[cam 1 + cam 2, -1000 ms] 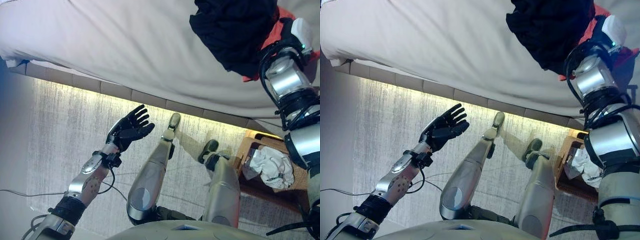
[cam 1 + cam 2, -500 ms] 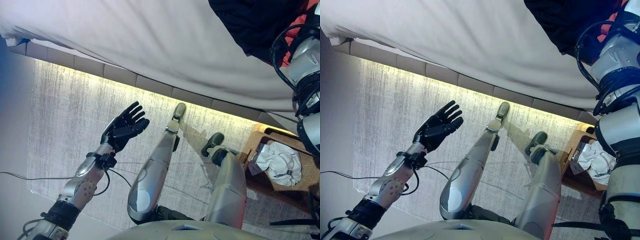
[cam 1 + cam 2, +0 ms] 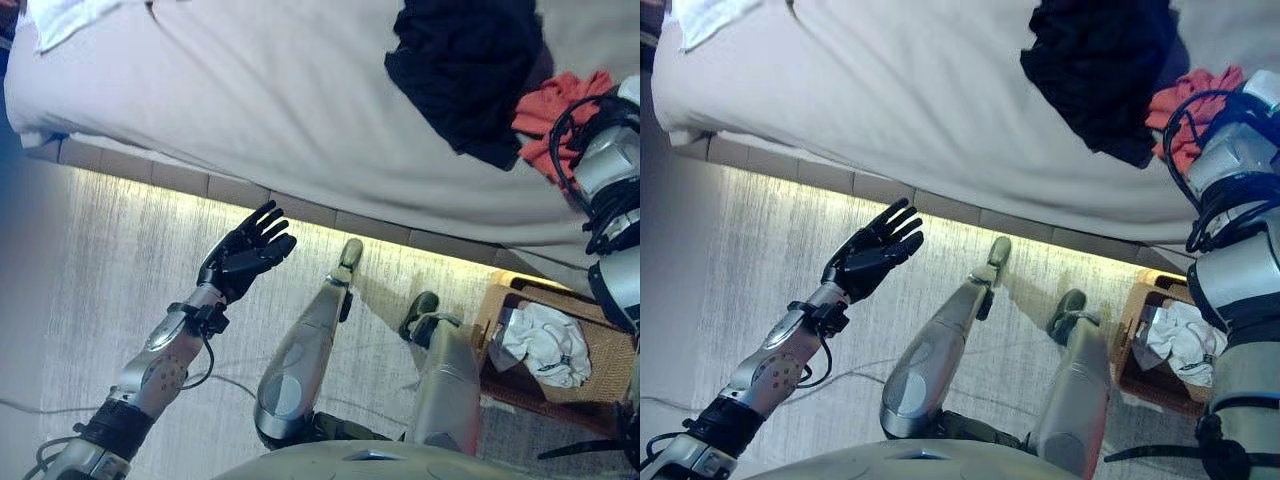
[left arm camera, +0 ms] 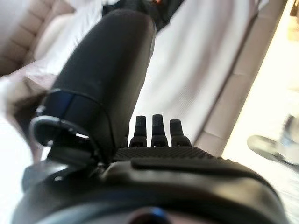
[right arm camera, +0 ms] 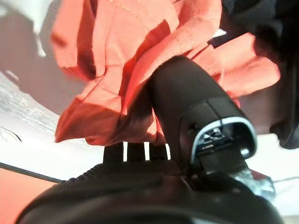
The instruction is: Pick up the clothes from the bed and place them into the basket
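A black garment (image 3: 470,70) lies bunched on the beige bed (image 3: 260,100) at the far right. An orange-red garment (image 3: 548,108) lies just beside it, against my right wrist. In the right wrist view my right hand (image 5: 140,186) has its thumb (image 5: 187,102) pressed onto the orange-red garment (image 5: 121,60), with the fingers going in under the cloth. My left hand (image 3: 248,255) is open and empty, held over the floor in front of the bed's edge; it also shows in the left wrist view (image 4: 159,158).
A wicker basket (image 3: 605,345) stands on the floor at the lower right and holds a white garment (image 3: 545,345). A white cloth (image 3: 70,15) lies at the bed's far left corner. A lit strip runs along the bed's base (image 3: 300,212).
The camera has shifted, so more of the bed and the orange-red garment show. My right arm stays at the orange-red garment. My left hand stays open over the floor.
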`<state>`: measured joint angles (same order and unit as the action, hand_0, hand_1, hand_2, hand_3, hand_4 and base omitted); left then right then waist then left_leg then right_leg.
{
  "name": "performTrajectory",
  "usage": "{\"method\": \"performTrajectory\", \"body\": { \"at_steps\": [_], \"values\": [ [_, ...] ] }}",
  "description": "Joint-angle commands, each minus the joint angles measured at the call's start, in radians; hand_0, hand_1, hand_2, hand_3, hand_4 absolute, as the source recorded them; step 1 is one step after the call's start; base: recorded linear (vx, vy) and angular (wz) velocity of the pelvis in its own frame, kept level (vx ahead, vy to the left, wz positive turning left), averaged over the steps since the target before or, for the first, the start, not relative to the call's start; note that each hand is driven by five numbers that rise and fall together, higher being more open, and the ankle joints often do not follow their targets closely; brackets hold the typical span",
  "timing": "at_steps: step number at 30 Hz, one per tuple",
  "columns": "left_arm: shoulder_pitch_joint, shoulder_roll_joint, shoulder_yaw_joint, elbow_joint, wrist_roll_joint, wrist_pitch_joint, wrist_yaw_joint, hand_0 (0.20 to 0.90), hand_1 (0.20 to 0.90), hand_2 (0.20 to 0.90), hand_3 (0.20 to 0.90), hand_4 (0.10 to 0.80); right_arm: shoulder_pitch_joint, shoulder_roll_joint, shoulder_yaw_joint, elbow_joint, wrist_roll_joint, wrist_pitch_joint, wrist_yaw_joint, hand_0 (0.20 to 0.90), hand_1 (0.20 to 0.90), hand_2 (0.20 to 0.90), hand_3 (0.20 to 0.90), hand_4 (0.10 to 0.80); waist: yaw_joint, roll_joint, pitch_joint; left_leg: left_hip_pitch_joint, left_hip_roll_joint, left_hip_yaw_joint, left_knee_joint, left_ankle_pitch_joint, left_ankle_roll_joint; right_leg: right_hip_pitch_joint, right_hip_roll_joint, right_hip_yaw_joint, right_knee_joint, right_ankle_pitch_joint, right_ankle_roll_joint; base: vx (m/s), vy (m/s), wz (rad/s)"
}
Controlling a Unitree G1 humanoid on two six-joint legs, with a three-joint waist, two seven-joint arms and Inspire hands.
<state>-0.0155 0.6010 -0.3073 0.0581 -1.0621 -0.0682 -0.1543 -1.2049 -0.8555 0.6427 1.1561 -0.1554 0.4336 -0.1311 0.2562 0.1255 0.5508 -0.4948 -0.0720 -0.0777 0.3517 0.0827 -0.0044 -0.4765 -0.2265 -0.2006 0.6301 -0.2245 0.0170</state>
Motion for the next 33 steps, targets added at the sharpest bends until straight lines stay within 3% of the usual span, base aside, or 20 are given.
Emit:
{"method": "performTrajectory", "body": {
  "at_steps": [1,10,17,20,25,33],
  "values": [
    [0.013,-0.027,0.063,-0.035,-0.014,-0.053,-0.022,0.900,0.900,0.900,0.900,0.800,-0.031,-0.190,0.006,-0.078,-0.004,-0.046,-0.136,0.300,0.300,0.300,0.200,0.100,-0.036,-0.044,-0.031,0.121,-0.004,0.012,0.063,-0.188,0.017,0.148,0.091,-0.062,-0.139,0.054,-0.040,0.037,0.088,-0.25],
    [0.011,-0.057,0.029,0.034,0.067,0.014,0.037,0.900,0.900,0.900,0.900,0.800,0.123,-0.276,-0.087,-0.236,-0.057,-0.153,-0.090,0.300,0.300,0.300,0.200,0.100,-0.135,-0.112,-0.181,0.362,0.046,0.100,-0.134,-0.171,0.002,0.379,0.126,-0.002,-0.409,0.129,-0.003,0.104,0.098,-0.31],
    [-0.009,-0.077,-0.003,0.115,0.148,0.056,0.070,0.900,0.900,0.900,0.900,0.800,0.334,-0.308,-0.231,-0.334,-0.077,-0.188,-0.056,0.300,0.300,0.300,0.200,0.100,-0.221,-0.139,-0.308,0.486,0.080,0.159,-0.288,-0.133,-0.006,0.454,0.147,0.070,-0.536,0.194,0.033,0.075,0.090,-0.30],
    [-0.024,-0.095,0.009,0.146,0.173,0.063,0.063,0.900,0.900,0.900,0.900,0.800,0.482,-0.291,-0.342,-0.380,-0.075,-0.191,-0.067,0.300,0.300,0.300,0.200,0.100,-0.263,-0.147,-0.364,0.538,0.095,0.182,-0.352,-0.119,-0.011,0.482,0.155,0.114,-0.591,0.226,0.046,0.046,0.036,-0.31],
    [-0.057,-0.133,0.007,0.219,0.209,0.060,0.039,0.900,0.900,0.900,0.900,0.800,0.598,-0.244,-0.453,-0.422,-0.050,-0.195,-0.079,0.300,0.300,0.300,0.200,0.100,-0.315,-0.150,-0.403,0.592,0.109,0.223,-0.401,-0.120,-0.013,0.501,0.170,0.158,-0.625,0.244,0.056,-0.006,0.011,-0.32],
    [-0.096,-0.190,0.009,0.280,0.198,0.043,0.028,0.900,0.900,0.900,0.900,0.800,0.698,-0.163,-0.522,-0.418,-0.025,-0.214,-0.060,0.300,0.300,0.300,0.200,0.100,-0.376,-0.142,-0.412,0.621,0.123,0.285,-0.381,-0.139,-0.014,0.499,0.184,0.213,-0.598,0.238,0.053,-0.001,-0.002,-0.38]
  ]
}}
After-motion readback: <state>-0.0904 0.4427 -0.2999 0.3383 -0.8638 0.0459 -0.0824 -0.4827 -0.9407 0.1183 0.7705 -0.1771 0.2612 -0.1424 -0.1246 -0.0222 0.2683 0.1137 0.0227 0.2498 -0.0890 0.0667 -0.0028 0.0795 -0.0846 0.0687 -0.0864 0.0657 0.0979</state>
